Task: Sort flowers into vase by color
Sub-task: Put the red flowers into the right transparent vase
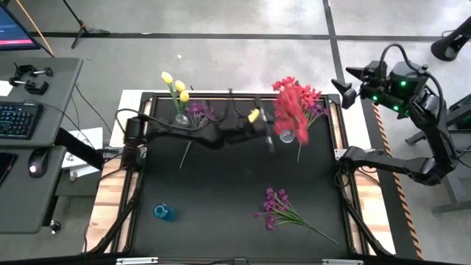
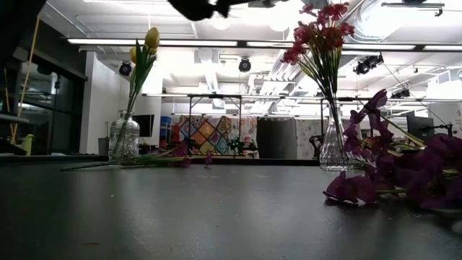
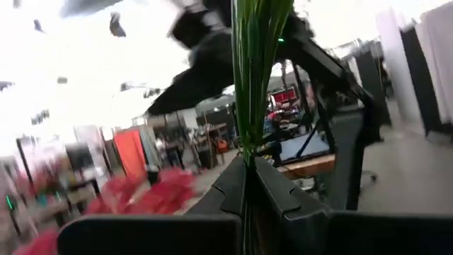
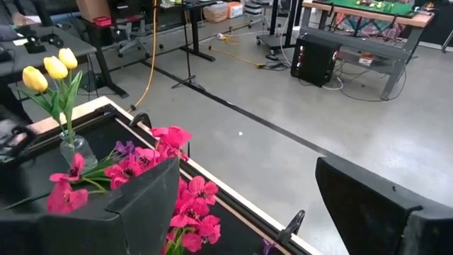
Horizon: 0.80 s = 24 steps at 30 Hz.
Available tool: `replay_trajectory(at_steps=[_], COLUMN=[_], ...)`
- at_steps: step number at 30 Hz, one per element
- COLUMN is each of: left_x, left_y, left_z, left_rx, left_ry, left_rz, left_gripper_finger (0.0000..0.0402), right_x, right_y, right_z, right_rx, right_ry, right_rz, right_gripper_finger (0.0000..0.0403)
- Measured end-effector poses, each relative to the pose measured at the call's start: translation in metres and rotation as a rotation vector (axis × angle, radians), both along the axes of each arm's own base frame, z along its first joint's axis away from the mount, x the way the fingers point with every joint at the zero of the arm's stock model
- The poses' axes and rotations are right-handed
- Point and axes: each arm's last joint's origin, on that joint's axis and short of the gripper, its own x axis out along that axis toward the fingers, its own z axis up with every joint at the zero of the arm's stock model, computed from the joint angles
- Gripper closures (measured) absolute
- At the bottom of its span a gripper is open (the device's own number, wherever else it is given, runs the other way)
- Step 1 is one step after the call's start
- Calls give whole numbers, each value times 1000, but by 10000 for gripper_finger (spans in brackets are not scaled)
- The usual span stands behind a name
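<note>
My left gripper (image 1: 259, 126) hangs over the table's far middle, just left of the red flowers (image 1: 293, 107), which stand in a clear vase (image 1: 286, 135). It is shut on a yellow flower (image 1: 254, 115). Yellow tulips (image 1: 175, 85) stand in a second clear vase (image 1: 181, 118) at the far left. Purple flowers lie by that vase (image 1: 200, 112), beside the red vase (image 1: 318, 110) and in a bunch (image 1: 281, 209) near the front right. My right gripper (image 1: 344, 87) waits open beyond the table's far right corner. My left gripper pinches the flower's green stem and leaves (image 3: 248, 152) between its two fingers (image 3: 283, 195). The stem runs on past the fingertips (image 3: 255, 64). In the high view the yellow bloom (image 1: 254, 115) is lifted clear of the table beside the gripper.
A small blue object (image 1: 164, 213) lies at the table's near left. The dark table top (image 1: 221, 191) lies bare in the middle. A raised frame (image 1: 346, 147) borders the table. A desk with keyboard and mouse (image 1: 33, 163) stands to the left.
</note>
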Motion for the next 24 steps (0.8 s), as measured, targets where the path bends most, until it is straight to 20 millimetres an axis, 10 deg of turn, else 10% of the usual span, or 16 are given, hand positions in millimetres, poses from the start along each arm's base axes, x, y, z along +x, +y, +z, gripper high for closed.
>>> replay_trajectory(at_steps=[10,24], left_x=[48,53], left_y=[-10,34], left_z=[-41,-58], left_rx=[200,124], left_ry=[61,138], left_rz=[25,145], left_gripper_finger=[401,401], right_x=[-1,-1], right_y=[1,1], right_z=[-2,-2], right_rx=[15,15], right_ry=[18,19], right_rz=[-1,-1], right_gripper_finger=[82,82])
